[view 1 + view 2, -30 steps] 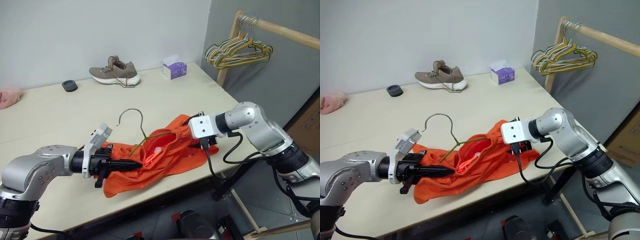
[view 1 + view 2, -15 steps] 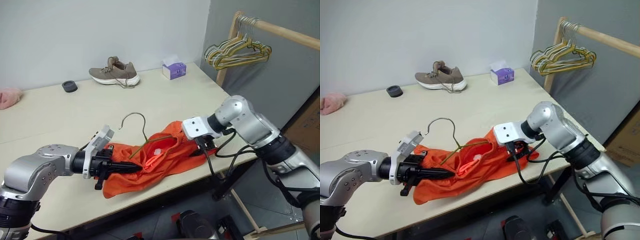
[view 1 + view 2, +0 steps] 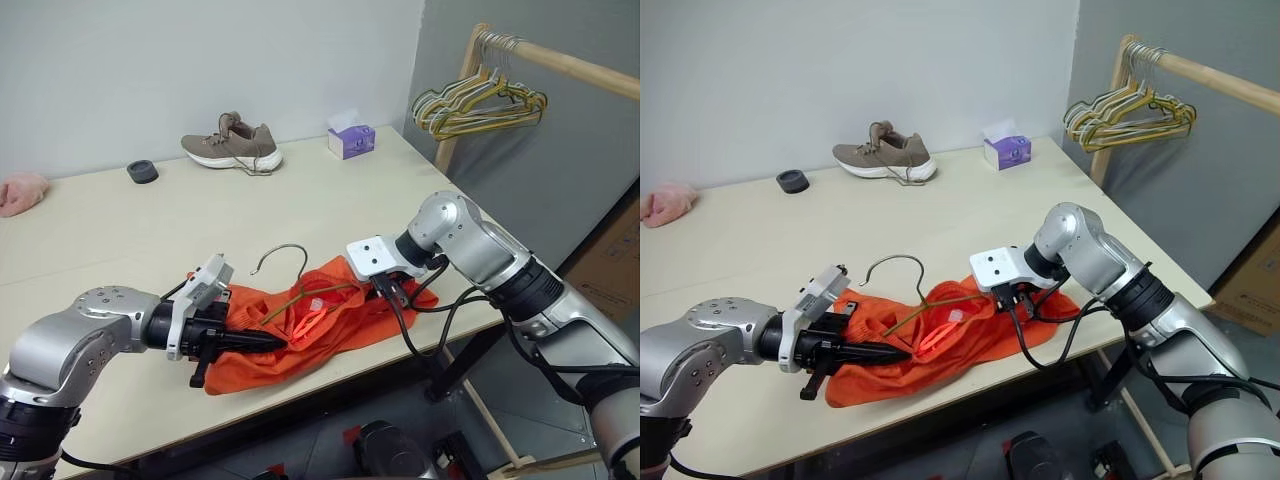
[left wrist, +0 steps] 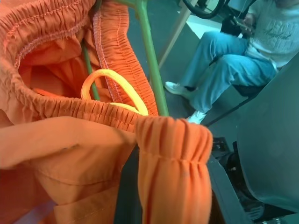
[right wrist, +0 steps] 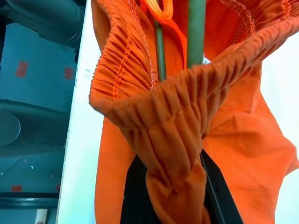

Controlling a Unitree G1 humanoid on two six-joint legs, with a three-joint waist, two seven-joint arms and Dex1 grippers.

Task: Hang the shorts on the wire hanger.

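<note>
Lay crumpled near the front edge of the tabletop (image 3: 120, 230): the shorts (image 3: 300, 335), soft and limp, best taken at the gathered waistband. Partly threaded inside: the stiff, thin wire hanger (image 3: 285, 265). Right end effector (image 5: 174, 186) clamped on waistband; left end effector (image 3: 262, 343) closed, probably pinching fabric.

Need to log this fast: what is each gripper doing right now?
Left gripper: closed on the shorts, near the wire hanger.
Right gripper: closed, its fingers pinching the gathered waistband of the shorts.
</note>
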